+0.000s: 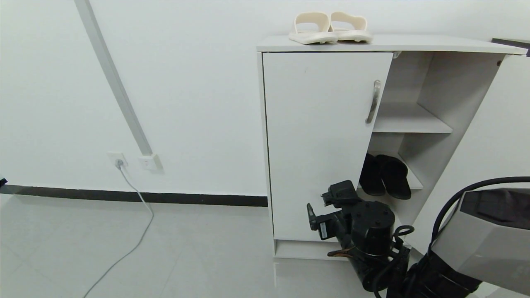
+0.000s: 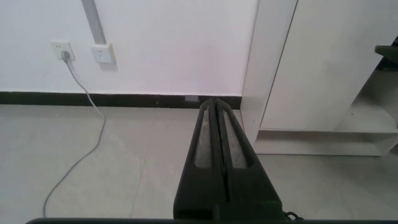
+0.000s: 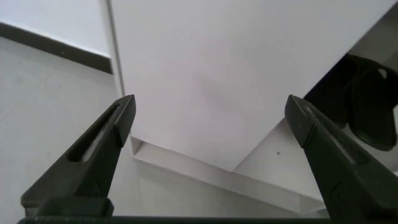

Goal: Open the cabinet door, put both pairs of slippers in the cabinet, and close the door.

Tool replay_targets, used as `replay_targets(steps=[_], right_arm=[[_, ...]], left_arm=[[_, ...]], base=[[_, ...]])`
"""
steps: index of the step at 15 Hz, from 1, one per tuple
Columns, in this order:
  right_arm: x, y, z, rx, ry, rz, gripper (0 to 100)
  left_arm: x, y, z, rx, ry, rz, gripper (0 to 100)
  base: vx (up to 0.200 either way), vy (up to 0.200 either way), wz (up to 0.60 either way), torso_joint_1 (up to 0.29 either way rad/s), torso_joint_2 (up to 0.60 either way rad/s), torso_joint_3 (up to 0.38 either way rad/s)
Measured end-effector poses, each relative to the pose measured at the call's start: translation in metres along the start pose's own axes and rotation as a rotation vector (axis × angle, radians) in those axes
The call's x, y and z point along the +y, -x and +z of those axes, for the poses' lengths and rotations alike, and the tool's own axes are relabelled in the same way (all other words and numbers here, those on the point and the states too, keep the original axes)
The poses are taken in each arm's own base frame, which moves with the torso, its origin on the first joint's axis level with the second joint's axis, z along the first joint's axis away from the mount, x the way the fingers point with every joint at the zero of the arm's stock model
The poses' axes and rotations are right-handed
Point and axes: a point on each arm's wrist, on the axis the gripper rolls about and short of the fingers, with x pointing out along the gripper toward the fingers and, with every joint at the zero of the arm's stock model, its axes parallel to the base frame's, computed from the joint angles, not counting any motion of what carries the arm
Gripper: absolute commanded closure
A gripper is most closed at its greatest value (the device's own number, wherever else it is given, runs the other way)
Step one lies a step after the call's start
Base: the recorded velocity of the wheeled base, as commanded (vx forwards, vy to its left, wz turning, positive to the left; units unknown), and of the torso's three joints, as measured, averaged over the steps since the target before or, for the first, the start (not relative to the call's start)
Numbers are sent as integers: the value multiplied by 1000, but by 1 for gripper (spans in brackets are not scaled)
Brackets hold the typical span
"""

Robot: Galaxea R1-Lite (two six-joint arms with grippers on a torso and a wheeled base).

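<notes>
A white cabinet stands against the wall, its left door shut and its right door swung wide. A cream pair of slippers lies on the cabinet's top. A black pair of slippers rests on the lower shelf inside, also seen as the black slippers. My right gripper hangs open and empty low in front of the shut door; the right gripper holds nothing between its fingers. My left gripper is shut and empty, low over the floor to the left of the cabinet.
A wall socket with a grey cable trailing over the tiled floor lies left of the cabinet. A grey conduit runs up the wall. The upper shelf holds nothing. The shut door carries a metal handle.
</notes>
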Motion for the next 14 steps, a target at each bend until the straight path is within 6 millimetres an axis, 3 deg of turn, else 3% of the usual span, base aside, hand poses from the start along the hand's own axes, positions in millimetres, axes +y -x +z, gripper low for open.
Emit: replay_targets(steps=[10, 14], right_arm=[[-1, 0, 2, -21, -15, -3, 0], [2, 3, 8, -55, -27, 34, 0]], left_arm=[[0, 0, 0, 0, 0, 0, 100], [0, 0, 0, 1, 0, -2, 100]], base=[[0, 0, 0, 0, -10, -9], [0, 0, 0, 27, -244, -325]])
